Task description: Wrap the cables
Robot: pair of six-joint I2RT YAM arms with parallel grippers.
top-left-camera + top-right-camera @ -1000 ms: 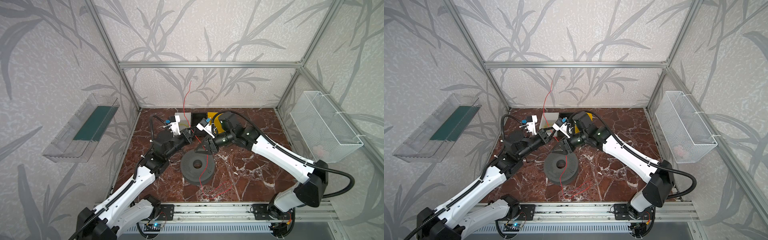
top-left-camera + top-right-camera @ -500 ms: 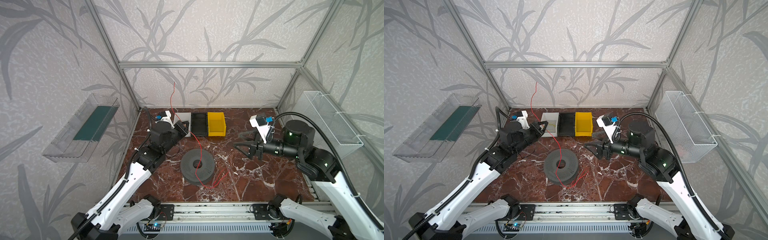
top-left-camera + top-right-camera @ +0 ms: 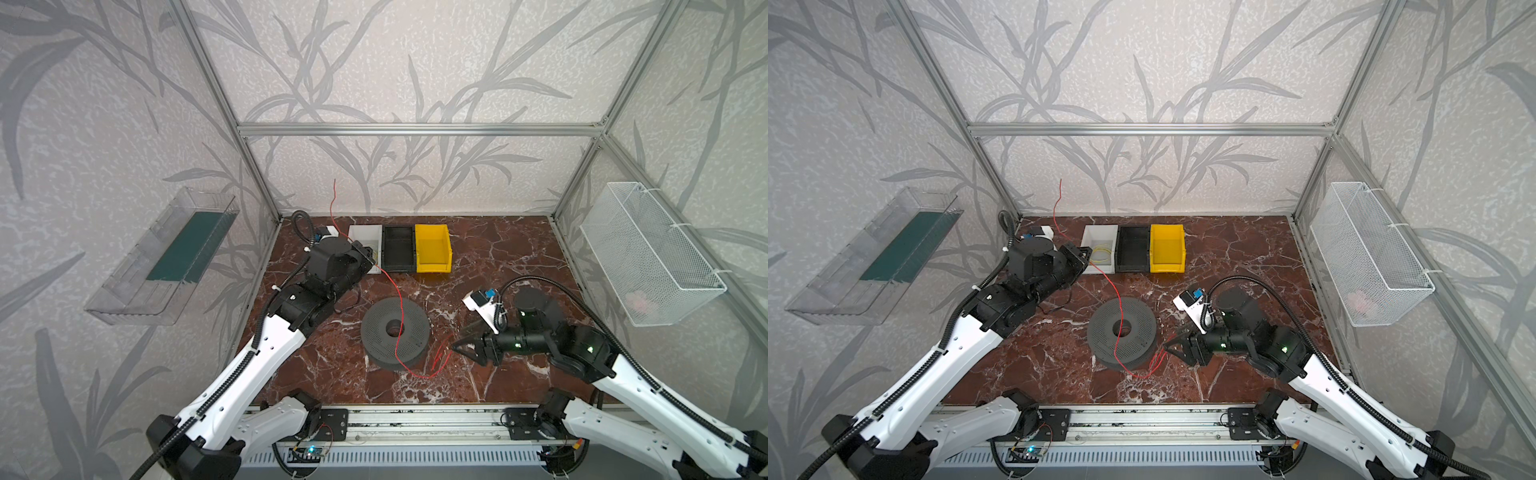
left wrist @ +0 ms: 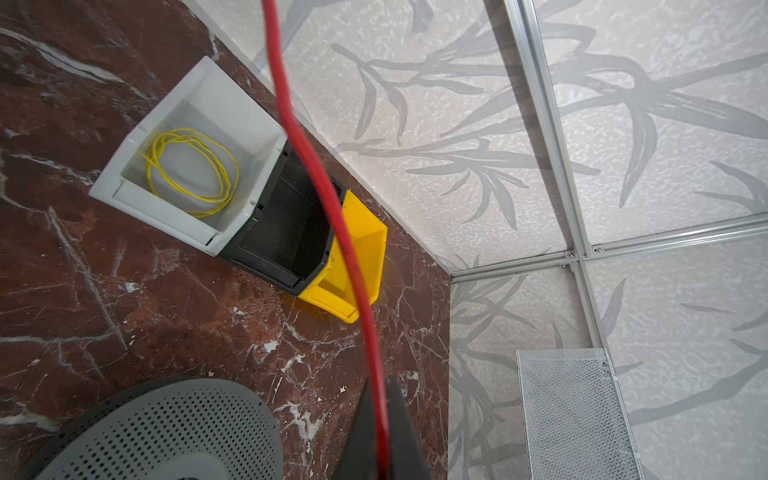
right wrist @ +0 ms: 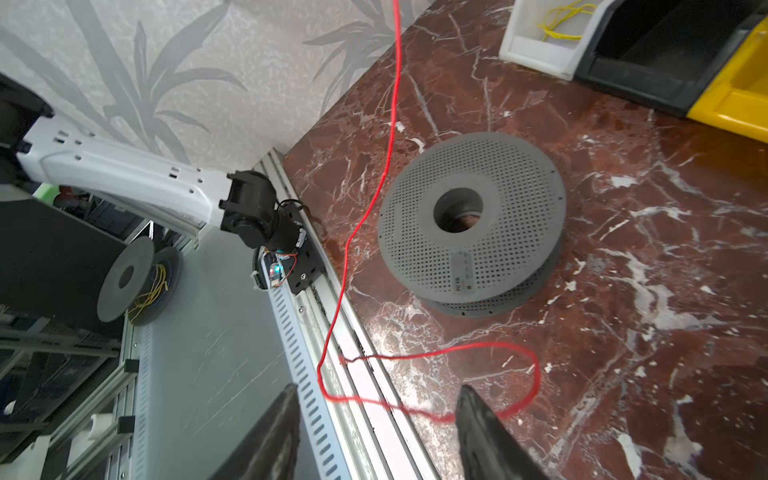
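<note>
While the left gripper [image 4: 376, 388] is clenched on the thin red cable [image 4: 353, 266] near the back left corner of the veined marble tabletop [image 3: 498, 257], the strand arcs over the flat, perforated grey spool [image 5: 519, 199] at mid-table into a loose loop by the front edge. The right gripper [image 5: 378, 388] hangs beside that loop with jaws spread, gripping nothing, open marble to its right. The yellow cable [image 4: 187, 133] lies coiled in the smooth white bin [image 4: 174, 216] at the back edge.
</note>
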